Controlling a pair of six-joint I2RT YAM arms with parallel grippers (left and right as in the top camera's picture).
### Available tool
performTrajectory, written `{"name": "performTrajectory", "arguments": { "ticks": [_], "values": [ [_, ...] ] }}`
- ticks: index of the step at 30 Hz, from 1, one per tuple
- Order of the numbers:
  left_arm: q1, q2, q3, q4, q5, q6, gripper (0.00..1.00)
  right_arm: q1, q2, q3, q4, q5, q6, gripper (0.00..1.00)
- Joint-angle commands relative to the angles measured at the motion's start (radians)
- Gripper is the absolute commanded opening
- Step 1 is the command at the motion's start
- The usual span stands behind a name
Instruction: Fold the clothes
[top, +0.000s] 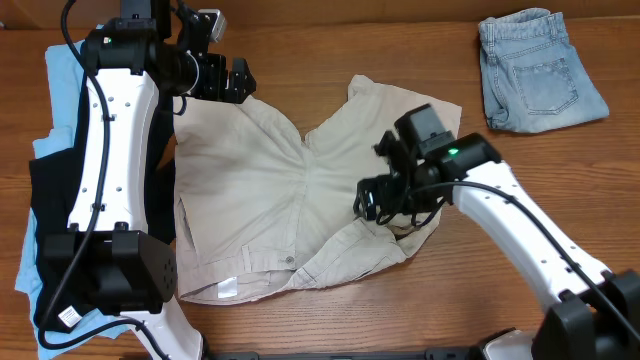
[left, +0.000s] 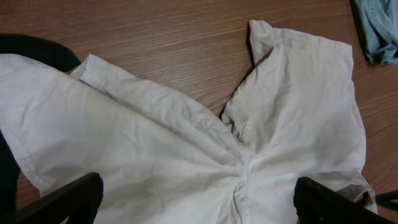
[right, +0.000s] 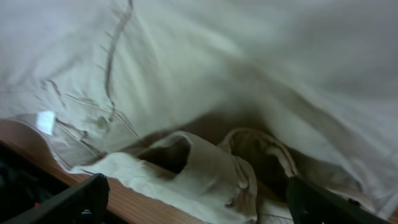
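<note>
Beige shorts lie spread on the wooden table, legs toward the far side and waistband toward the near edge. The right side is crumpled. My left gripper is open and empty, above the far hem of the shorts' left leg. In the left wrist view, its fingers are wide apart over the crotch seam of the shorts. My right gripper is open and empty, low over the bunched right side. In the right wrist view, its fingers straddle a rumpled fold of the shorts.
Folded denim shorts lie at the far right and also show in the left wrist view. A light blue garment and a black garment lie piled at the left edge, under the left arm.
</note>
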Motion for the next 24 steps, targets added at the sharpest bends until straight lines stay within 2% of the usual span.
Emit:
{"name": "performTrajectory", "arguments": {
  "ticks": [1, 3, 4, 6, 8, 15, 21, 24],
  "values": [
    [-0.002, -0.015, -0.006, 0.006, -0.007, 0.023, 1.0, 0.003, 0.012, -0.064, 0.021, -0.015, -0.03, 0.89],
    [-0.002, -0.015, -0.006, 0.009, -0.007, 0.023, 1.0, 0.003, 0.012, -0.096, 0.028, -0.034, -0.03, 0.82],
    [-0.002, -0.015, -0.006, 0.01, -0.006, 0.023, 1.0, 0.003, 0.012, -0.109, 0.024, -0.053, -0.03, 0.73],
    [-0.002, -0.015, -0.006, 0.009, -0.006, 0.023, 1.0, 0.005, 0.011, -0.114, 0.0, -0.102, -0.031, 0.48],
    [-0.002, -0.015, -0.006, 0.008, -0.006, 0.023, 1.0, 0.012, -0.008, -0.114, -0.023, -0.155, -0.032, 0.36],
    [-0.002, -0.015, -0.006, 0.003, -0.006, 0.023, 1.0, 0.136, -0.2, -0.119, -0.125, -0.171, 0.065, 0.34],
    [-0.002, -0.015, -0.006, 0.0, -0.006, 0.023, 1.0, 0.299, -0.226, -0.261, -0.108, -0.1, 0.345, 0.35],
    [-0.002, -0.015, -0.006, 0.0, -0.006, 0.028, 1.0, 0.331, -0.226, -0.317, -0.074, -0.071, 0.466, 0.38]
  ]
}}
